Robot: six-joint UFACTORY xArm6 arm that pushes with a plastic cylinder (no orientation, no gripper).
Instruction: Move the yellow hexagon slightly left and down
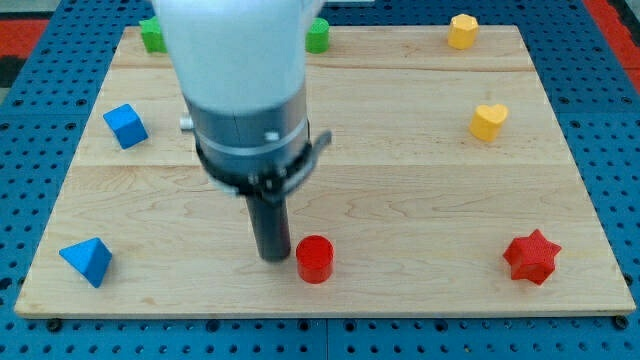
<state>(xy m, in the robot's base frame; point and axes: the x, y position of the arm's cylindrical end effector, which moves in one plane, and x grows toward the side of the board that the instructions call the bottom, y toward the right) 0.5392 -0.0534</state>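
The yellow hexagon (462, 31) sits near the top right of the wooden board (400, 200). My tip (271, 257) is far from it, low on the board left of centre, just left of a red cylinder (314, 259). The rod hangs from the arm's grey and white body, which covers the top middle of the view. A yellow heart (489, 121) lies below the hexagon on the right side.
A red star (531, 257) is at the bottom right. A blue cube (125, 126) is at the left and a blue pyramid-like block (87, 261) at the bottom left. Two green blocks (152, 34) (318, 35) sit at the top edge, partly hidden by the arm.
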